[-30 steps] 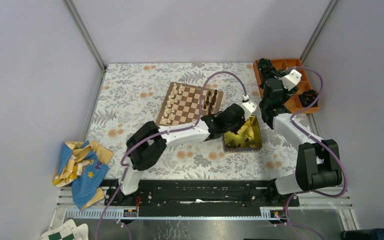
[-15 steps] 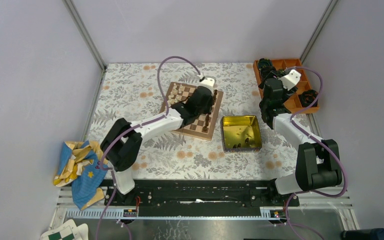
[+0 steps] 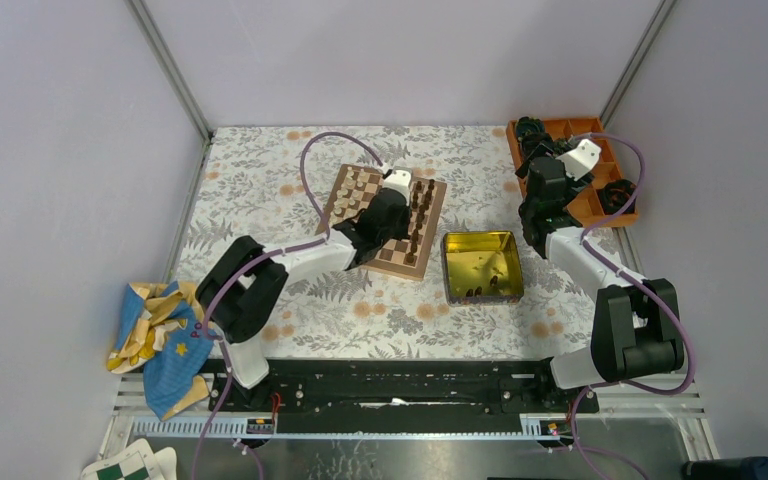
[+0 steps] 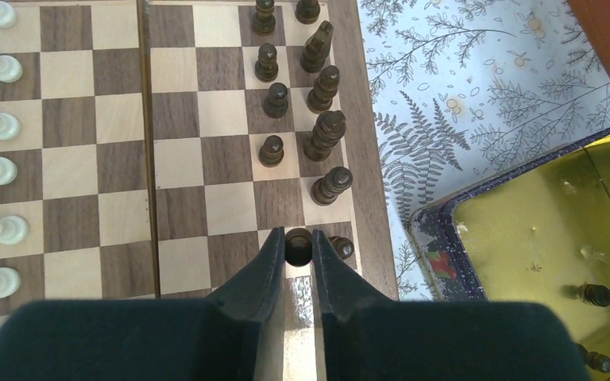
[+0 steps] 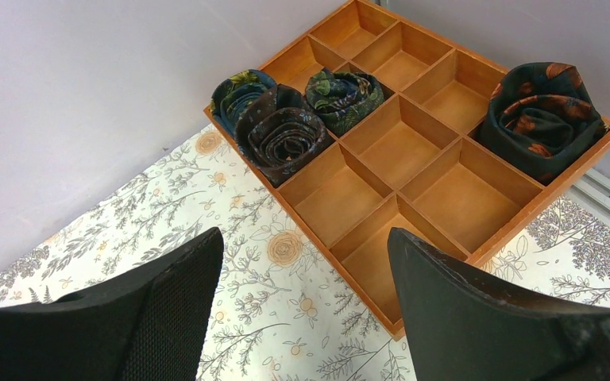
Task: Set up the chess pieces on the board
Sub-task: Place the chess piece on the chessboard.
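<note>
Here, the left arm reaches over the board [image 3: 400,256] w/ the left gripper [image 4: 299,252] clamped tight on one dark piece [image 4: 299,244]. It is gripped at the top, probably so it can go down straight. The piece hangs over the second file in from the board's right edge, toward the near end, just beside a back-row piece [image 4: 340,248]; contact w/ the square cannot be told. Other dark pieces [image 4: 324,135] line the right edge in two files; cream pieces [image 4: 0,168] line the left. The yellow tin [image 3: 447,270], right of the board, holds a few spare dark pieces [image 4: 604,296], i.e. the supply. The right gripper [image 5: 303,238] hangs spread wide and empty by the orange tray [image 5: 445,198], out of the way. Vs. 1 s ago: left gripper was at the tin. Vs. 0.5 s ago: it was farther along the board. Right arm unchanged.
</note>
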Controlling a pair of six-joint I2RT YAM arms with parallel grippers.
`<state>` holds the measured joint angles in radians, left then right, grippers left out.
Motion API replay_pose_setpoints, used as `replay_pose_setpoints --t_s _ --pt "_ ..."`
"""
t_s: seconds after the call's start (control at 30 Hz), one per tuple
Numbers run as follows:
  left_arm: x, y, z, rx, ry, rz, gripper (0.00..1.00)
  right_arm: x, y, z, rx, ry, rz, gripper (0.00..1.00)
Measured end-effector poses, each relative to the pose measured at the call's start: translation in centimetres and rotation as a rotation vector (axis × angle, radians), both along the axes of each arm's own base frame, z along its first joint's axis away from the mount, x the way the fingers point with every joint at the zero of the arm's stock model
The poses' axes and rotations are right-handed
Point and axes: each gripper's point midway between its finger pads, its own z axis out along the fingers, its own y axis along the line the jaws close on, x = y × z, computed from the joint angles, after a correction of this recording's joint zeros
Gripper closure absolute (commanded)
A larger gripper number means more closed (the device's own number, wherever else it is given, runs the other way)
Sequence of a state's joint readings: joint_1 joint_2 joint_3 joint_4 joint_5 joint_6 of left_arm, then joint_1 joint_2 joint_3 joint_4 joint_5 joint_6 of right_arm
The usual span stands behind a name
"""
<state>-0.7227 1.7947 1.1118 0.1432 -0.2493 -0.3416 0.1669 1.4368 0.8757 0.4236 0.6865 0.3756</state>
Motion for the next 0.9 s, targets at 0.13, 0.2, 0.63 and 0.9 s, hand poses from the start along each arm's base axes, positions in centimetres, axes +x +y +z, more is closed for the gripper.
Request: replay_pose_setpoints --t_s 0.13,0.2,0.63,0.9 --pt "0.0 -0.1 -0.2 -0.019 -0.017 -0.006 1.0 0.0 0.0 0.0 0.001 -0.001 0.001 0.18" --pt "0.0 -0.2 -0.2 -0.027 -0.028 -0.006 1.0 0.0 0.0 0.0 0.003 -0.001 0.001 0.18" --pt "0.7 -0.5 -1.2 -0.002 -0.061 -0.028 1.0 0.2 0.4 -0.1 0.012 -0.002 0.024 0.18" --pt "1.2 -0.6 -2.7 0.04 -0.052 -0.034 1.0 0.2 0.4 -0.1 0.012 -0.001 0.024 0.18"
